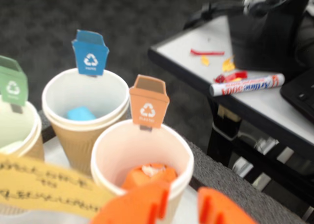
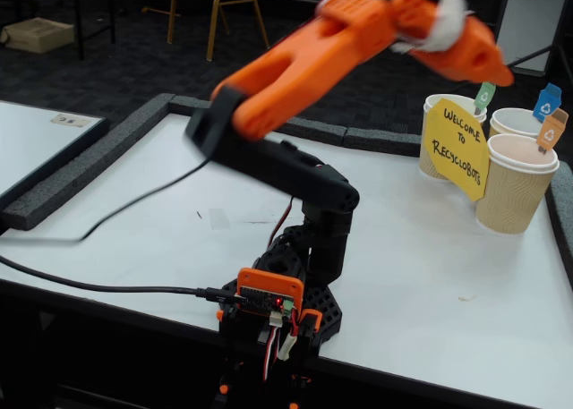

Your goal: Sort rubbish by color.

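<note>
In the wrist view the gripper point(image 1: 184, 209) hangs with its orange fingers apart and nothing between them, right over the nearest cup point(image 1: 142, 155). The orange wad point(image 1: 149, 176) lies directly below, at that cup's bottom. Beyond it to the left, the blue wad point(image 1: 81, 113) sits in the blue-tagged cup point(image 1: 84, 106). No wad shows on the surface point(image 2: 430, 275).
</note>
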Robot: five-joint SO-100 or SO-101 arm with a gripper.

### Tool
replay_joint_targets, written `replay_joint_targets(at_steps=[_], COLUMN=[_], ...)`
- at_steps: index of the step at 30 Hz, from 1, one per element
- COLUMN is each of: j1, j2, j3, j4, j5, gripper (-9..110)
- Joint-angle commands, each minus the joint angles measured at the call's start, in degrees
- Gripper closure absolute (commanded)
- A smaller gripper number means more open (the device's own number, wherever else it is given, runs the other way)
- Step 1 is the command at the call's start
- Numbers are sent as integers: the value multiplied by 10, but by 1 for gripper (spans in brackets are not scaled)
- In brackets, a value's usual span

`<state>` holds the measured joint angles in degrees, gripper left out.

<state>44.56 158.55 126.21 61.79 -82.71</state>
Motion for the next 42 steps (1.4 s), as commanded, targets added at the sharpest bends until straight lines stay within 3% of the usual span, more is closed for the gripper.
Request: replay_joint_targets(at_steps=[1, 14, 35, 42], j1=[-10, -78, -409, -435], j2=[131, 170, 164, 162], j3=[5, 21, 101, 198], j4=[44, 47, 24, -52], j5=[20, 211, 466, 659], gripper=[101, 101, 101, 101])
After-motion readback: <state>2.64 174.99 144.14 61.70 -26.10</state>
